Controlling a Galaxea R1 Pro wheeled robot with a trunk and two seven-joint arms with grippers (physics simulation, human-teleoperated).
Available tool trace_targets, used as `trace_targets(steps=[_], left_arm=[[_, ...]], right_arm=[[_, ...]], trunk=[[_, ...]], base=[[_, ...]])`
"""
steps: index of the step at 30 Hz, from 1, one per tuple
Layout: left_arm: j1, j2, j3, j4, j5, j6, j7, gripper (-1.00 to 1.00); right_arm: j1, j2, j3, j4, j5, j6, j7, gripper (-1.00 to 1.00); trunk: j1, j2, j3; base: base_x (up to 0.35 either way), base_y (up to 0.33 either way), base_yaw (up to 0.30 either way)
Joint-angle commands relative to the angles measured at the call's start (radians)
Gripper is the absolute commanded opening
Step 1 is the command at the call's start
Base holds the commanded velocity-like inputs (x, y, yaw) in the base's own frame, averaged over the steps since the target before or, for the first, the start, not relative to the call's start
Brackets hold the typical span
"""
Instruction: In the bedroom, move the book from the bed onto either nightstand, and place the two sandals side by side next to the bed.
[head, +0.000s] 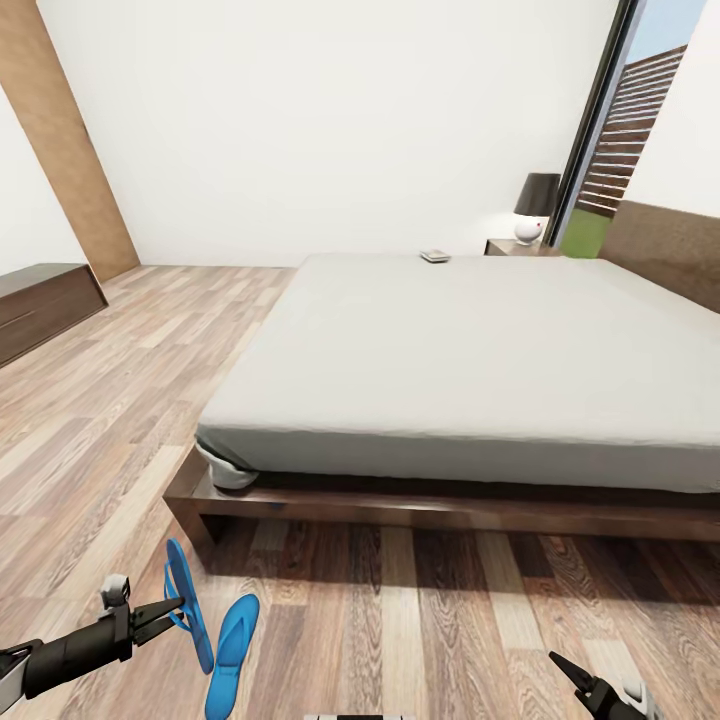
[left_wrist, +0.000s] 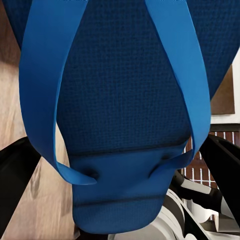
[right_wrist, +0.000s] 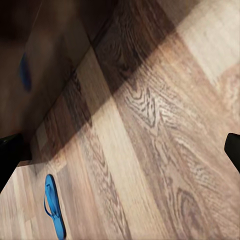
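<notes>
Our left pincer (head: 178, 606) is clamped on one sandal (head: 186, 600), held on edge just beside the other sandal (head: 232, 645), which lies flat on the floor (head: 420, 620) near the bed (head: 460, 360) corner. Their long axes run at an angle to each other. We see the right pincer (head: 566, 668) apart and empty.

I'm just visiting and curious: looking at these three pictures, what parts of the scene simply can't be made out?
- The book, head view: too small and far away on the bed to read its cover.
- The nightstand, head view: mostly hidden behind the bed.
- The right gripper, head view: cut off by the picture's bottom edge.
- The held sandal, left wrist view: so close that its outline runs off the frame, hiding much of the scene behind it.
</notes>
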Motion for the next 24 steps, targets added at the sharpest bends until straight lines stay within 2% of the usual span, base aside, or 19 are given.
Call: trace_targets(steps=[1, 16, 17, 18, 24], left_arm=[[0.000, 0.000, -0.006, 0.000, 0.006, 0.011, -0.003, -1.00], [0.000, 0.001, -0.006, 0.000, 0.005, 0.010, 0.008, -1.00], [0.000, -0.005, -0.006, 0.000, 0.005, 0.011, 0.067, -1.00], [0.000, -0.011, -0.006, 0.000, 0.004, 0.011, 0.099, -1.00], [0.000, -0.029, -0.006, -0.001, 0.005, 0.010, 0.185, -1.00]], right_arm=[[-0.001, 0.000, 0.007, 0.003, -0.010, 0.010, 0.006, 1.00], [-0.001, 0.001, 0.006, 0.003, -0.010, 0.015, 0.006, 1.00], [-0.001, 0.001, 0.006, 0.003, -0.010, 0.016, 0.006, 1.00], [-0.001, 0.001, 0.006, 0.003, -0.011, 0.014, 0.006, 1.00], [-0.001, 0.001, 0.006, 0.003, -0.011, 0.012, 0.007, 1.00]], trunk=[[0.000, 0.000, -0.001], [0.000, 0.000, -0.001], [0.000, 0.000, -0.001], [0.000, 0.000, -0.001], [0.000, 0.000, -0.001]], base=[[0.000, -0.003, 0.000], [0.000, 0.000, 0.000], [0.000, 0.000, 0.000], [0.000, 0.000, 0.000], [0.000, 0.000, 0.000]])
